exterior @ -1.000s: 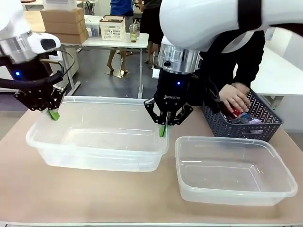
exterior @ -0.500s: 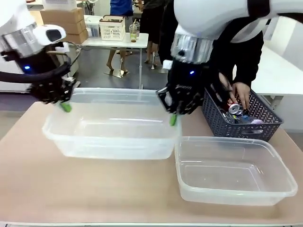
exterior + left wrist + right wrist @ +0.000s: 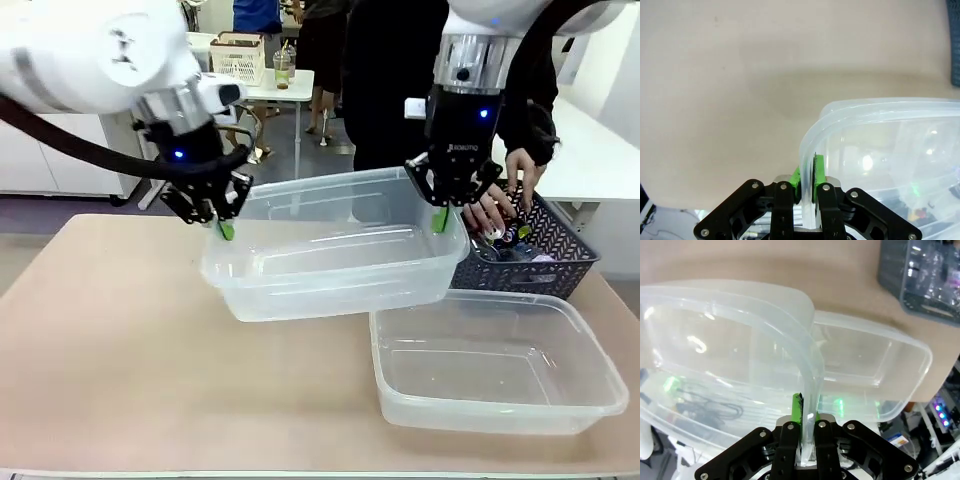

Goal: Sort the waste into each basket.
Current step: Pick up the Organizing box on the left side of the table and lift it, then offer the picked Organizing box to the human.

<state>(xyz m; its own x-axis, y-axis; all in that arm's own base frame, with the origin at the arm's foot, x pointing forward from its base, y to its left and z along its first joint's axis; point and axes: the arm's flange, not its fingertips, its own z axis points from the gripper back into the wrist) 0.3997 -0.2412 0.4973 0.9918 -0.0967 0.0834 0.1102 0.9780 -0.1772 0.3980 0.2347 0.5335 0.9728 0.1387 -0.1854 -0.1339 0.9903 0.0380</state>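
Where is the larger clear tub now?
In the front view the larger clear tub hangs mid-table, held at its ends by the left end effector and right end effector, beside the grey lattice basket.

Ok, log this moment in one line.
left claw: shut on tub | right claw: shut on tub | tub: airborne, tilted | second tub: on table
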